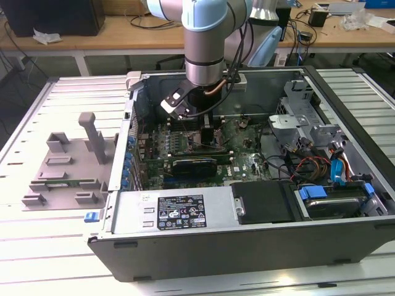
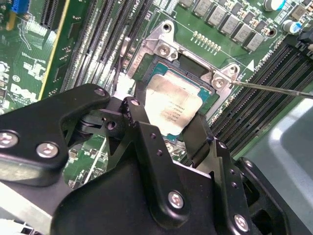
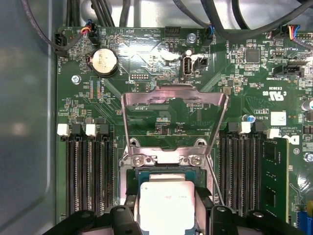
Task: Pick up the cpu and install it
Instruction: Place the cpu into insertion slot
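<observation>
- Holding the cpu (image 2: 171,107) between the black fingers (image 2: 146,142) of the gripper (image 2: 168,120), clamped on two opposite edges of the chip in both wrist views.
- Sitting directly over the socket (image 2: 195,73), shiny metal top up, square with the socket's opening; fully seated or just above it, cannot tell.
- Standing open at the socket's far edge: hinged metal frame (image 3: 173,98), tipped back away from the cpu (image 3: 166,203), hinge screws just beside the chip.
- Sticking out from one corner of the socket: thin metal lever (image 2: 274,89).
- Flanking the socket on both sides: rows of long black memory slots (image 3: 90,171), with one green stick (image 3: 274,176) in a slot far from the socket.
- Lying past the open frame, well apart from the socket: round silver battery (image 3: 104,62) on the green board (image 3: 244,73).
- Pointing straight down at the socket in the exterior view: arm (image 1: 203,43) with gripper (image 1: 207,132), inside the open computer case (image 1: 247,246).
- Near the socket, toward the case's front wall: long black card (image 1: 194,165) across the board.
- Well apart from the socket, outside the case on the exterior view's left: grey tray (image 1: 62,166) with upright posts on the slatted table (image 1: 185,283).
</observation>
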